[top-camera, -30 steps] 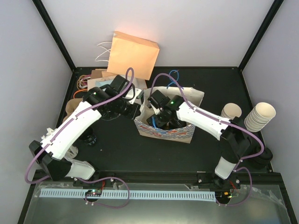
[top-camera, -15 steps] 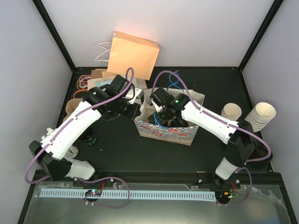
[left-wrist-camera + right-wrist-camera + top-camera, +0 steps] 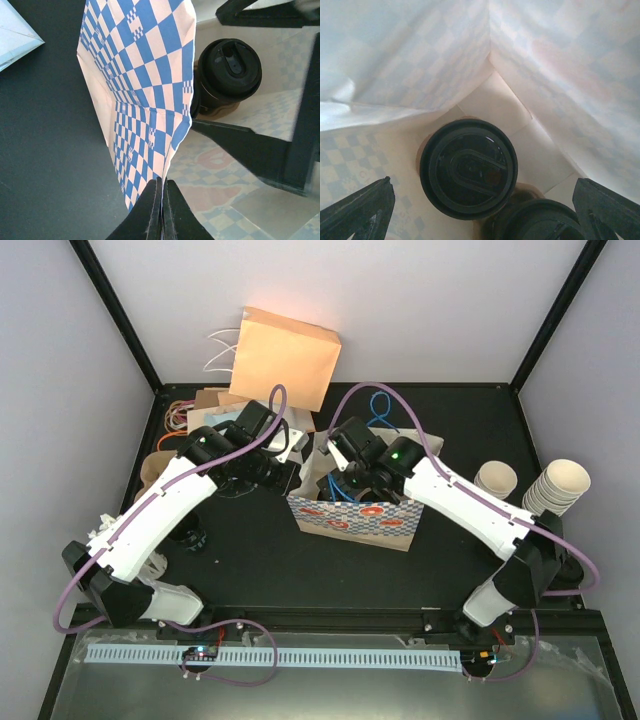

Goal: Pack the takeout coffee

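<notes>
The left hand (image 3: 162, 202) is pinched onto the upper edge of the blue-checked bag (image 3: 145, 95), above the dark counter (image 3: 40, 150). The right hand (image 3: 482, 180), fingers wide apart, hangs inside the bag over the black-lidded takeout coffee (image 3: 468, 167), which stands near a bag corner, just beside a second lidded cup (image 3: 535, 222).

Two arms (image 3: 160, 510) work here, with one claw each. Two lidded cups (image 3: 468, 175) stand right under the right claw (image 3: 482, 181); the second cup (image 3: 536, 220) is half out of frame. Both are inside one checked bag (image 3: 355, 520), whose edge is in the left claw (image 3: 162, 186). Two cup stacks (image 3: 558, 488) stand on the worktop (image 3: 250, 560), well right of the right claw. One orange bag (image 3: 285, 360) stands beyond the left claw. Flat bags (image 3: 200, 405) lie to its left, too overlapped to count.
</notes>
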Available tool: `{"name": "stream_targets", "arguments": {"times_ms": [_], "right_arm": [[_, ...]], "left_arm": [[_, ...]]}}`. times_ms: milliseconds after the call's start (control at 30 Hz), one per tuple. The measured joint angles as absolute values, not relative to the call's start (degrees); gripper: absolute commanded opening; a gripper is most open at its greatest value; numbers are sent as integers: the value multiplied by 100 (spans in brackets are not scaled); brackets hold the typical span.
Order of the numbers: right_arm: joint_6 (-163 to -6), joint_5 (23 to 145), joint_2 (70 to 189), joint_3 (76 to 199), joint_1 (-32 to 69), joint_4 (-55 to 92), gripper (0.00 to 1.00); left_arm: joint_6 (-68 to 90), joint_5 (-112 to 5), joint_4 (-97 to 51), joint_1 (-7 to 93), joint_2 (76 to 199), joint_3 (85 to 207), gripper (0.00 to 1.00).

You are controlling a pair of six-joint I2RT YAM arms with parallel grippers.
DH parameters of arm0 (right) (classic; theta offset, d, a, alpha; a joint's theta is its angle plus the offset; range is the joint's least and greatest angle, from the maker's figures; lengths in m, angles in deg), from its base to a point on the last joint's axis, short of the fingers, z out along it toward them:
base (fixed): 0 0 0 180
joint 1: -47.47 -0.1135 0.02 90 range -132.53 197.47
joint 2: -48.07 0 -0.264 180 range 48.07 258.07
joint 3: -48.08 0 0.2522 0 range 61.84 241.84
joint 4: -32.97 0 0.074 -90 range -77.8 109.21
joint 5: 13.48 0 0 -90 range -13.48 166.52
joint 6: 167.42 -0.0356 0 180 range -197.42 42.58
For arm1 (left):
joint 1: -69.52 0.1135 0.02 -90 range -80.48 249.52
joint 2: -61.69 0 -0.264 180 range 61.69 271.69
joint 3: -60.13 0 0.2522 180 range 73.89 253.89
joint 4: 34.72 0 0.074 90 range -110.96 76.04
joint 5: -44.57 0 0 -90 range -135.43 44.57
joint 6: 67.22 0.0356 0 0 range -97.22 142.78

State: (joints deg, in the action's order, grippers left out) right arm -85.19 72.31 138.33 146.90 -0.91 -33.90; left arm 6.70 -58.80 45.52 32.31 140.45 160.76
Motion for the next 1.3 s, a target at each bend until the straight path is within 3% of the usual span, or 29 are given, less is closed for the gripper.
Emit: {"name": "stream_targets", "arguments": {"times_ms": [500, 833, 1067, 1300], "right_arm": [[-8484, 6853, 13037, 15324, -91, -3471, 100], [-8692, 5889, 12132, 15409, 226, -3551, 97], [-8613, 6202, 12172, 15422, 921, -3752, 88], [-8543, 6683, 12600, 15844, 1426, -3897, 86]], "left_arm": [[674, -5871, 4558, 3231, 14045, 16076, 2], [797, -5648, 4552, 3231, 14047, 16093, 1], [1070, -5288, 4628, 3329, 14213, 16402, 2], [1328, -5159, 4449, 3637, 14458, 16592, 2]]}}
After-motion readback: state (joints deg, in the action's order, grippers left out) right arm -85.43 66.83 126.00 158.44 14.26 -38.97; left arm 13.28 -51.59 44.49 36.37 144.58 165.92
